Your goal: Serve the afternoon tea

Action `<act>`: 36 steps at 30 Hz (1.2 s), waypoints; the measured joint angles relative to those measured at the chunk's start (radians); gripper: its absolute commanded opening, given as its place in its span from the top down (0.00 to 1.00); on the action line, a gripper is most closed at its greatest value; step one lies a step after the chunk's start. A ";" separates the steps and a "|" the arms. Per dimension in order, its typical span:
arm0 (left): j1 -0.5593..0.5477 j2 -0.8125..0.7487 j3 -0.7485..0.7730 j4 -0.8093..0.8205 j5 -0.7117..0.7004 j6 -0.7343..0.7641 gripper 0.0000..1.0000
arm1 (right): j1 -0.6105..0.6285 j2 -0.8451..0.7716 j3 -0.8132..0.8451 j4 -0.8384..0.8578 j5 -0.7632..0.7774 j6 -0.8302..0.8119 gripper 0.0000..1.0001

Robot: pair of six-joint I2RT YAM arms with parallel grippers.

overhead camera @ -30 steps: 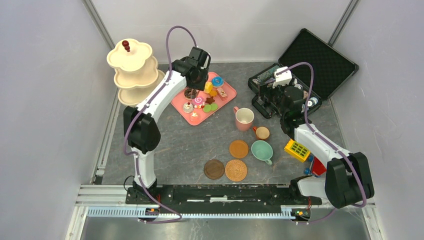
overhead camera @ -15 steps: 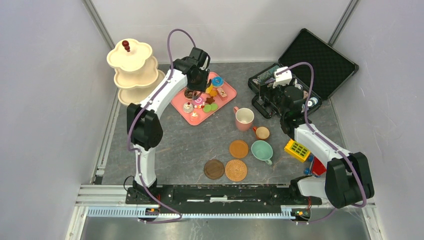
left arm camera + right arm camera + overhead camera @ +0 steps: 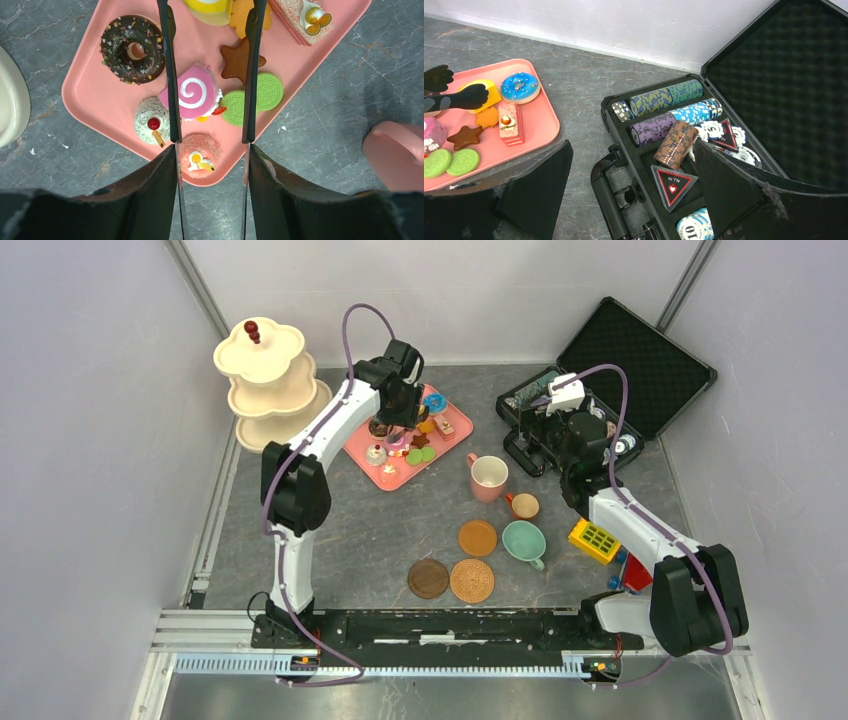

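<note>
Desk (image 3: 380, 530): grey marbled desk, tea things spread across its middle.
Case (image 3: 640, 350): black foam-lined case, lid open, far right; striped poker chips (image 3: 659, 100) in rows inside.
Left arm (image 3: 300, 455): reaches over the tray; left jaws spread, straddling the pink swirl cake (image 3: 192, 92), not pinching it.
Right arm (image 3: 640, 530): right jaws spread wide over the case's near edge, holding nothing.
Stand (image 3: 262, 360): cream three-tier scalloped stand with red knob, far-left corner, just beside the tray.
Tray (image 3: 95, 95): pink plastic tray, carrying the toy pastries.
Cups: pink cup (image 3: 488, 476), small brown cup (image 3: 523, 506) and teal cup (image 3: 523, 540), right of the tray.
Coasters (image 3: 477, 537): three round brown coasters, clustered beside the teal cup.
Pastries: chocolate doughnut (image 3: 132, 47) and green sandwich biscuits (image 3: 270, 91) flank the swirl cake.
</note>
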 measured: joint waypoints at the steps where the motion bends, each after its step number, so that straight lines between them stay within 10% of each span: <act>1: 0.000 0.002 0.001 0.000 0.000 0.000 0.42 | 0.000 0.000 0.000 0.000 0.000 0.000 0.02; 24: 0.029 0.080 0.023 0.025 0.001 -0.004 0.44 | 0.000 0.000 -0.002 0.000 0.001 -0.003 0.02; 36: 0.033 0.104 0.045 0.032 0.012 -0.027 0.69 | 0.000 0.008 -0.002 0.000 0.000 -0.003 0.02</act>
